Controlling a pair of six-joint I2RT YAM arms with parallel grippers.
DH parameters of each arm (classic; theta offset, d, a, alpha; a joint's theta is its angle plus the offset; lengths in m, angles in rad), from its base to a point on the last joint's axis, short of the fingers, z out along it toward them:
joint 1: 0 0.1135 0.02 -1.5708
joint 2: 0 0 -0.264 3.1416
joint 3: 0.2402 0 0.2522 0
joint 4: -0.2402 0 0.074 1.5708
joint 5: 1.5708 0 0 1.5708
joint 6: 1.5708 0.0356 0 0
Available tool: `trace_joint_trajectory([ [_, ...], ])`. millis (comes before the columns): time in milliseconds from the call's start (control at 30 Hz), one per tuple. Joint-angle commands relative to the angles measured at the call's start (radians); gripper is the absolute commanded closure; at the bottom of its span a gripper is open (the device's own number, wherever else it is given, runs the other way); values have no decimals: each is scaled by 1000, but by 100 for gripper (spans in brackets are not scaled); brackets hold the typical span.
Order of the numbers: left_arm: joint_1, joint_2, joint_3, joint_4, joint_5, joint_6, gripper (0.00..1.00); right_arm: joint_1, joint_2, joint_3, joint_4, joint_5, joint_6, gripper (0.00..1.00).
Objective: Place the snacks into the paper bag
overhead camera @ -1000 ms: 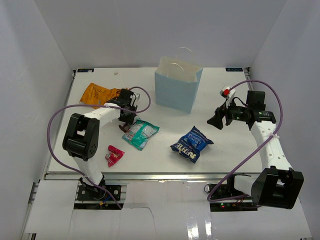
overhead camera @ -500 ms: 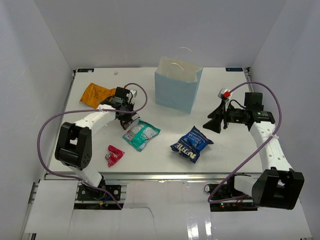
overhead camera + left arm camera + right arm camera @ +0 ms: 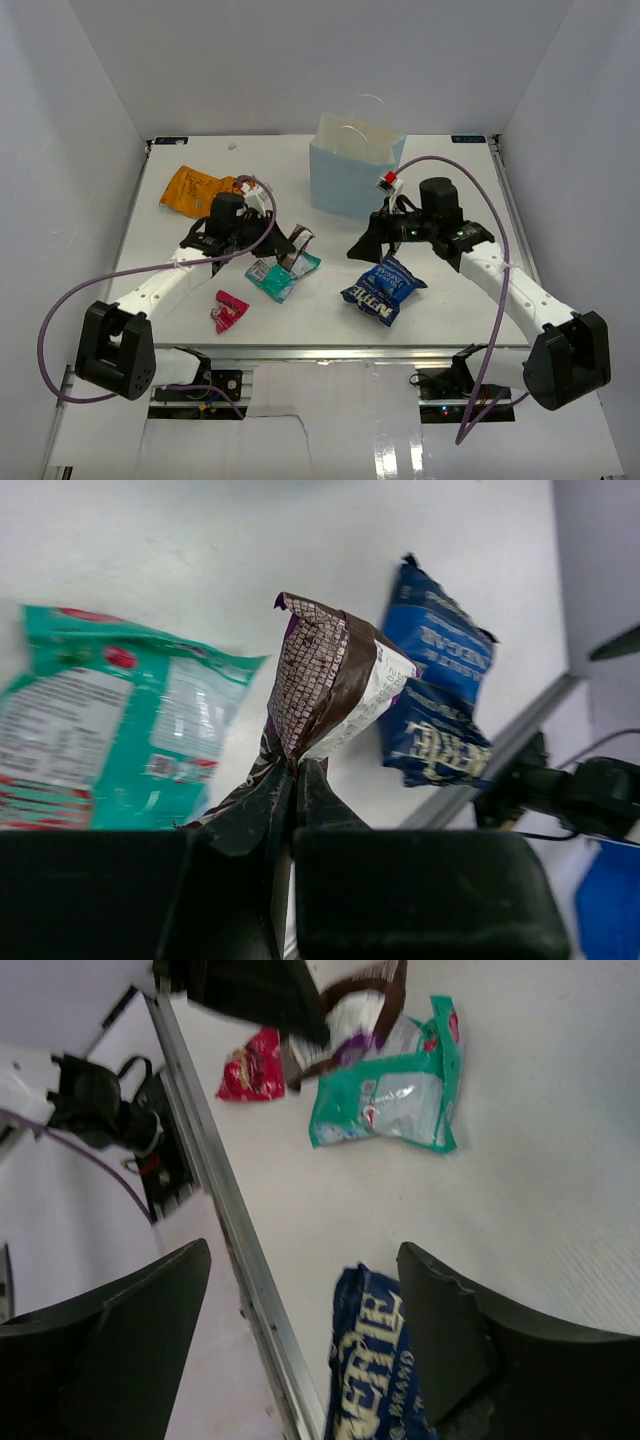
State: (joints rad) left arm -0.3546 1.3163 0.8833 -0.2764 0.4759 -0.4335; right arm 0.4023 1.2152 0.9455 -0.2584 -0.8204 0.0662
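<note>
My left gripper (image 3: 284,250) is shut on one end of the brown bar (image 3: 300,243), which hangs lifted just above the teal-white pouch (image 3: 275,280). In the left wrist view the bar (image 3: 330,675) sticks up from the closed fingertips (image 3: 300,780), with the teal pouch (image 3: 100,740) and the blue chip bag (image 3: 440,710) below. My right gripper (image 3: 366,247) is open, hovering over the blue chip bag (image 3: 385,287); that bag (image 3: 375,1360) lies on the table well below the spread fingers (image 3: 455,1330). The light blue paper bag (image 3: 355,175) stands upright at the back. The orange chip bag (image 3: 193,188) and the pink wrapper (image 3: 230,310) lie on the left.
The table's metal front edge (image 3: 235,1240) runs close beside the blue chip bag. White walls enclose the left, right and back. Purple cables loop from both arms. In the right wrist view the pink wrapper (image 3: 252,1065) and the teal pouch (image 3: 390,1095) lie beyond.
My left gripper closed on the brown bar, lifted it and carried it rightward over the teal pouch. My right arm swung left from the right side to above the blue chip bag.
</note>
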Motion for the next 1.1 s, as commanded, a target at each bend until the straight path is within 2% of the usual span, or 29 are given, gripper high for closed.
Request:
trace_joint_trajectory([
  [0, -32, -74, -66, 234, 164, -207, 95, 93, 23, -11, 299, 102, 322, 16],
  [33, -40, -90, -78, 255, 167, -227, 95, 107, 36, -13, 350, 105, 367, 12],
  [167, -75, -121, -110, 322, 153, -290, 95, 156, 128, -11, 423, 125, 454, 7],
  [500, -121, -158, -135, 330, 150, -317, 95, 202, 294, 102, 462, 211, 477, 9],
  [800, -122, -160, -159, 345, 156, -317, 94, 202, 300, 105, 521, 119, 488, 20],
  [1067, -122, -161, -167, 359, 167, -320, 93, 202, 293, 62, 581, 63, 521, 46],
])
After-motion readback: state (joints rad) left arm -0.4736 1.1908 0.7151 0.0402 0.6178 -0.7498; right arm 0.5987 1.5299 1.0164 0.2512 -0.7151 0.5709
